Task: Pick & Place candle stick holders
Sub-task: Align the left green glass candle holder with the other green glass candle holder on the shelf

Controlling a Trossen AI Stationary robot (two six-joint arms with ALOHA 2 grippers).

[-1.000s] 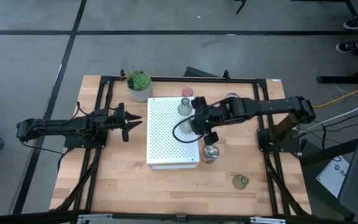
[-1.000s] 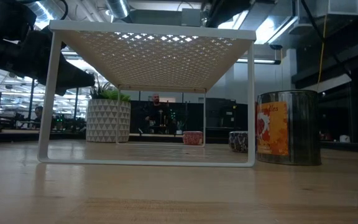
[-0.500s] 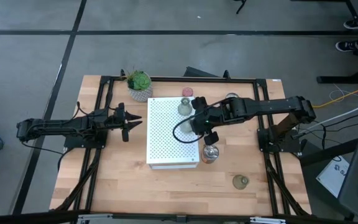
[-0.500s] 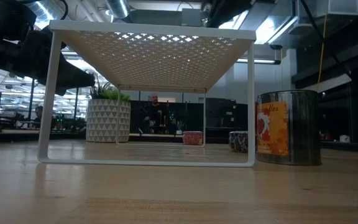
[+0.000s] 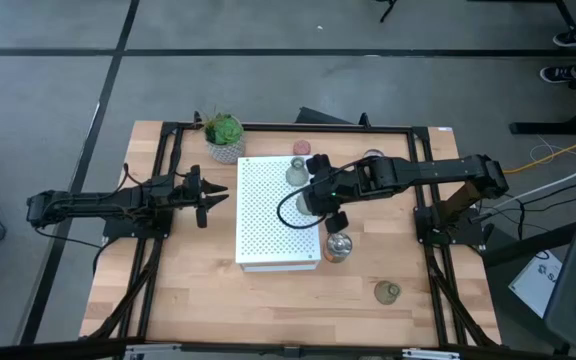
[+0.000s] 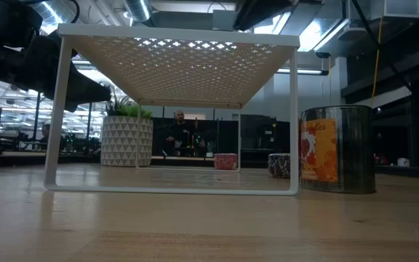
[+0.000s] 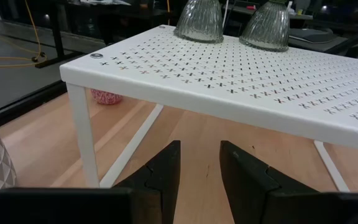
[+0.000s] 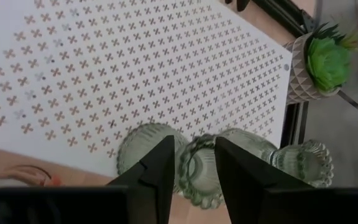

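A white perforated metal shelf [image 5: 279, 213] is standing on four thin legs in the middle of the wooden desk [image 5: 198, 290], its flat top punched with rows of small crosses. Two olive-green ribbed glass candle stick holders [image 8: 145, 152] are sitting side by side near the shelf's far right corner, bulbous and translucent. The right gripper [image 8: 191, 165] is hanging just above them with its two dark fingers slightly parted; the nearer green glass holder [image 8: 199, 169] is showing in the gap between them, and I cannot tell whether the fingers are touching it.

The left gripper [image 7: 200, 163] is waiting beside the shelf's left edge, its fingers a little apart and holding nothing.

A spiky green plant in a white faceted pot [image 5: 225, 137] is standing at the desk's far edge, just off the shelf's far left corner. A pink holder [image 5: 301, 148] is resting behind the shelf. A shiny metal holder [image 5: 339, 246] with an orange label is standing against the shelf's right edge, and another green glass holder [image 5: 387, 292] is sitting alone toward the desk's near right corner.
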